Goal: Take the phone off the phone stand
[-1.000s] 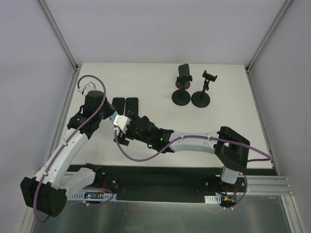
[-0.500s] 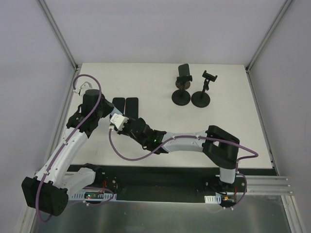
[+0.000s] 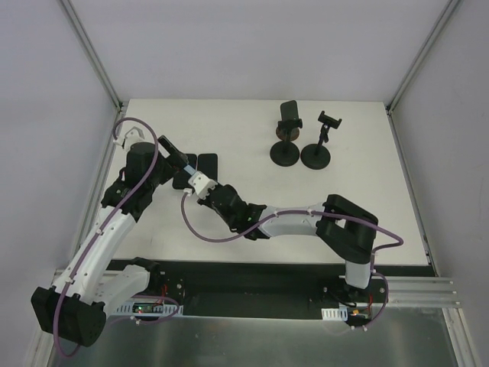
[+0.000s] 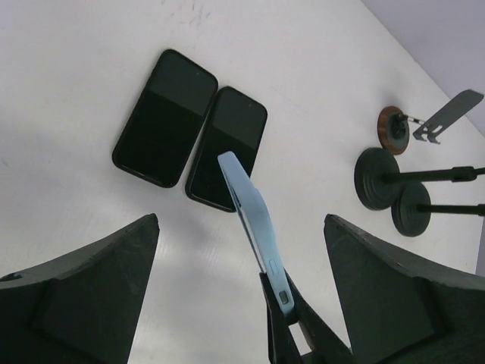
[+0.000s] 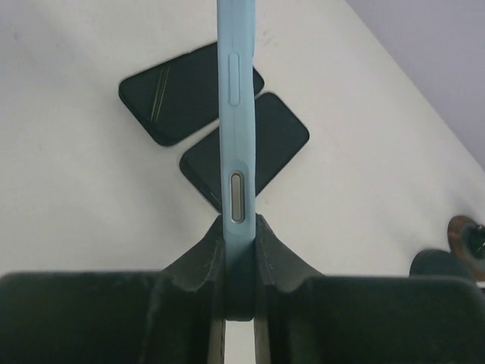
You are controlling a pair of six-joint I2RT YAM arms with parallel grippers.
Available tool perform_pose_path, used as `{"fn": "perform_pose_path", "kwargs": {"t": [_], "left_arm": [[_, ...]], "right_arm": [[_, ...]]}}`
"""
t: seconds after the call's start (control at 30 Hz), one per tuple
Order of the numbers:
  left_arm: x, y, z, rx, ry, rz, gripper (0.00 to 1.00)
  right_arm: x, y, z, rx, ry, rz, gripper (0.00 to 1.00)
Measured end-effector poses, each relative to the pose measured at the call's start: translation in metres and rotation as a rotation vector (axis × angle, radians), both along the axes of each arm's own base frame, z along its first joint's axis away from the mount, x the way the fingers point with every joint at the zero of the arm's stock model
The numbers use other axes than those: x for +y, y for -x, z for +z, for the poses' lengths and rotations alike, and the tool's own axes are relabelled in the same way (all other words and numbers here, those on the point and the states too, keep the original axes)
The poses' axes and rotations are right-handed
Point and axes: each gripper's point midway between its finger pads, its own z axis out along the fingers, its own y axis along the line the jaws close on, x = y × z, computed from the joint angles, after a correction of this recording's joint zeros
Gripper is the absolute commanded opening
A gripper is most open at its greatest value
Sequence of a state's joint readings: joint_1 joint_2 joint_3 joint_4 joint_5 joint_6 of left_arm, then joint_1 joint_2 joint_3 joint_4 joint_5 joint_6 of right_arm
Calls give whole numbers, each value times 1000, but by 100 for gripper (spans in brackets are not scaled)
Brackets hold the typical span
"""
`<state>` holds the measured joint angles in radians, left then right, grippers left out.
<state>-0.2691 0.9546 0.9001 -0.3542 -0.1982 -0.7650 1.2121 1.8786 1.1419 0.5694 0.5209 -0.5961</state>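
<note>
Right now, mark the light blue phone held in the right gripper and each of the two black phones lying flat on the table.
Light blue phone (image 5: 233, 114): right wrist view, its side edge.
Left black phone (image 4: 165, 117): left wrist view, its screen.
Right black phone (image 4: 232, 125): left wrist view, its screen.

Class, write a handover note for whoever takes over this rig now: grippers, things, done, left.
Right gripper: shut on the light blue phone, held on edge above the table. Left gripper: open.
Two dark phones lie flat side by side. Another dark phone appears still on a stand at the back; the stand beside it is empty.
Done: blue phone is off the stands.
Left: probably lay it down.
</note>
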Motion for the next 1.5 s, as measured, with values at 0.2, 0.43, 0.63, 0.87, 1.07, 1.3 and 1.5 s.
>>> {"fn": "perform_pose_path", "kwargs": {"t": [0.2, 0.43, 0.63, 0.87, 1.07, 1.3, 1.5], "left_arm": [[24, 7, 21, -115, -91, 57, 93], [45, 21, 38, -243, -177, 91, 95], [47, 25, 44, -305, -225, 66, 97], [47, 23, 45, -320, -254, 44, 97], [45, 23, 47, -326, -258, 34, 97], [44, 23, 47, -327, -256, 27, 97], [44, 22, 48, -331, -254, 28, 97]], "right_arm": [[-36, -21, -32, 167, -27, -114, 1], [-69, -55, -38, 459, -280, -297, 1], [-79, -76, -38, 682, -511, -401, 1], [-58, -79, -47, 870, -675, -439, 1], [-55, -81, -81, 967, -723, -522, 1], [-52, -91, -98, 1017, -802, -567, 1], [-42, -95, -99, 1068, -884, -553, 1]]}}
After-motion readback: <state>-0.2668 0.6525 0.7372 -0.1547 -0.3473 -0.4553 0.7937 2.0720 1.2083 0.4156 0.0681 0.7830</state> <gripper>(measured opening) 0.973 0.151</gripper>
